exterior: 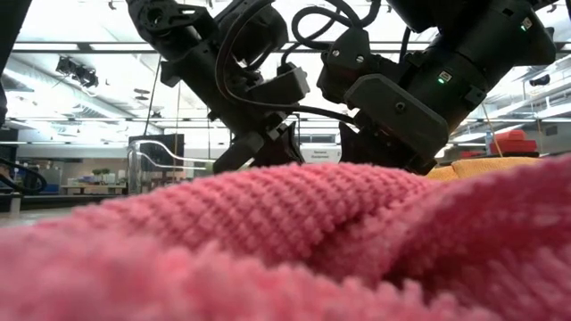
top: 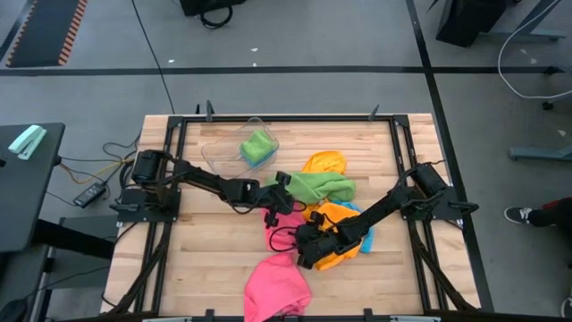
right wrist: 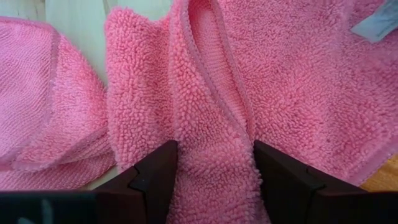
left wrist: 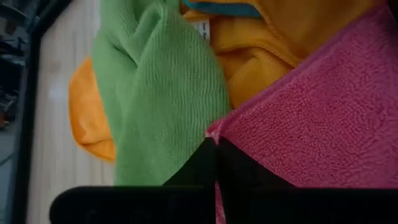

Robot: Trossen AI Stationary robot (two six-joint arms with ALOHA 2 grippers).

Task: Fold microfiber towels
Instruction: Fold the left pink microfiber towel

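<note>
1. You are looking down on a wooden surface (top: 214, 241) with a heap of microfiber towels near its middle
2. Your left hand (top: 271, 215) is reaching in from the left side, its fingers (left wrist: 211, 163) pressed fully together at the edge of a pink towel (left wrist: 311, 118), right where that towel is meeting the green towel (left wrist: 161, 93); you cannot tell whether any cloth is caught between them
3. Your right hand (right wrist: 214, 171) is coming in from the right side and sitting low over the pink cloth, its fingers (right wrist: 158, 171) standing apart with a raised fold of the pink towel (right wrist: 214, 112) running between them
4. A crumpled pink towel (top: 277, 284) is lying near the front edge of the surface, and it is filling the foreground of the low view (exterior: 285, 241)
5. The green towel (top: 322, 186) is lying just beyond the left hand, with an orange towel (top: 323, 163) behind it
6. A second orange towel (top: 344, 234) is lying under the right arm, with a sliver of blue cloth (top: 366, 241) showing beside it
7. A clear plastic tub (top: 234, 148) is sitting toward the back left, holding a folded green towel (top: 257, 147)
</note>
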